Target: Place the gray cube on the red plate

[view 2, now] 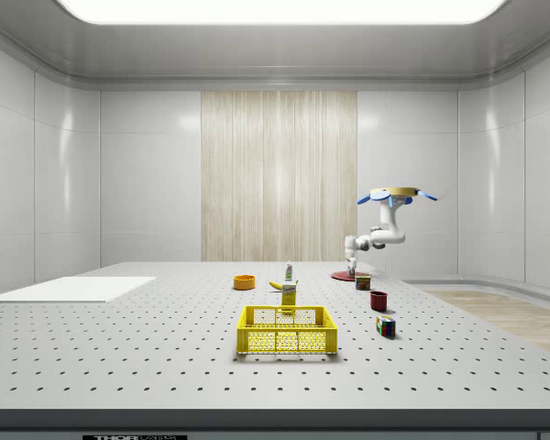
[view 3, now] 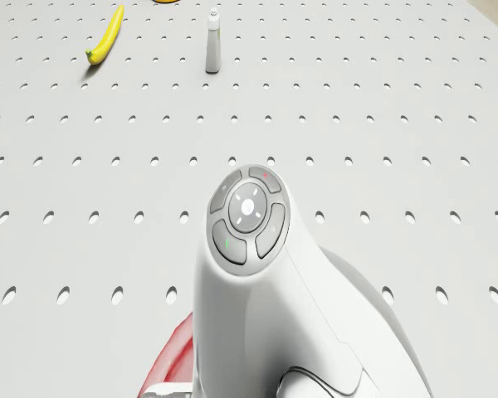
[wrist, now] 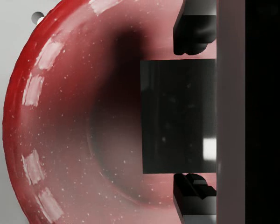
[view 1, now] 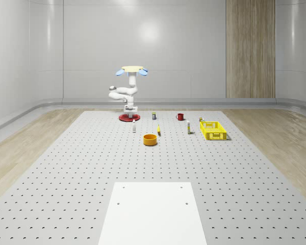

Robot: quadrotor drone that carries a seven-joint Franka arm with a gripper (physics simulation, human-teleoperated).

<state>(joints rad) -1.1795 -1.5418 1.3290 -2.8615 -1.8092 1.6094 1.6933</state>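
While the drone (view 1: 132,70) hovers, its claw (wrist: 191,109) grips the dark glossy gray cube (wrist: 177,116) above the red plate (wrist: 60,121).

Little here can really be read. The table's front edge (view 2: 137,437) in the side view carries a dark strip of lettering, partly cut off, that reads "THORLABS".

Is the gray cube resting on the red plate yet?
Cannot tell: the fingers grip the gray cube directly over the round red plate.
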